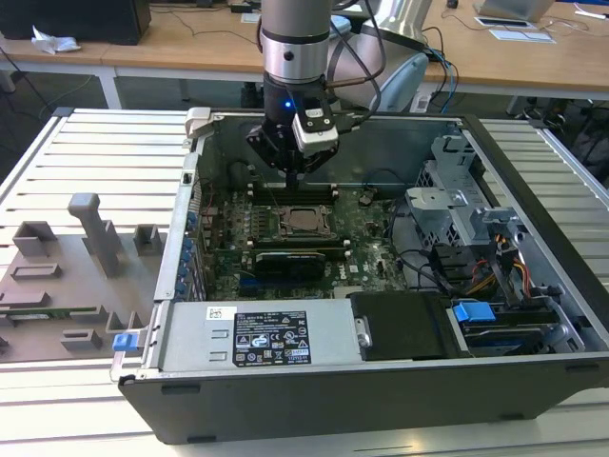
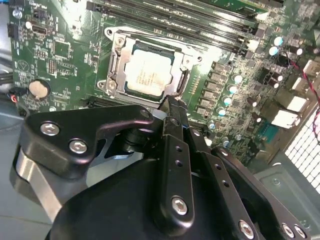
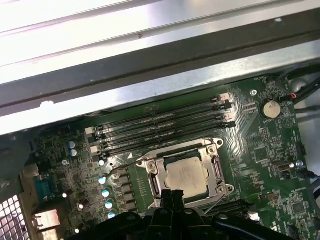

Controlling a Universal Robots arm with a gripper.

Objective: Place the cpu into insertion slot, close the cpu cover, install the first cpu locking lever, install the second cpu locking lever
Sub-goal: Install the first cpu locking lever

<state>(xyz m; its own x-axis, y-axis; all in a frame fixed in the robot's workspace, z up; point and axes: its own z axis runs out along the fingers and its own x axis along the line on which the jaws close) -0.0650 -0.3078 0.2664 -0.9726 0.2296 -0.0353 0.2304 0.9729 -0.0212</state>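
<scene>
The cpu (image 1: 303, 220) lies flat in the insertion slot (image 2: 112, 84), its silver-grey top showing in both wrist views (image 2: 148, 72) (image 3: 186, 175). The cpu cover (image 3: 216, 167) is down around the chip, a thin metal frame (image 2: 186, 60) on the socket. Thin wire locking levers (image 3: 126, 167) run beside the socket. My gripper (image 1: 293, 179) hangs just above the socket's far edge in the exterior view. Its black fingers are pressed together with nothing between them, and their tip (image 2: 172, 102) is in the air above the socket.
Long black memory slots (image 3: 160, 125) lie right beside the socket. The open computer case (image 1: 190, 314) walls in the green board. A power supply (image 1: 266, 338), a drive cage (image 1: 457, 205) and cables (image 1: 514, 276) fill the near and right sides. A grey fixture plate (image 1: 67, 276) lies outside at the exterior view's left.
</scene>
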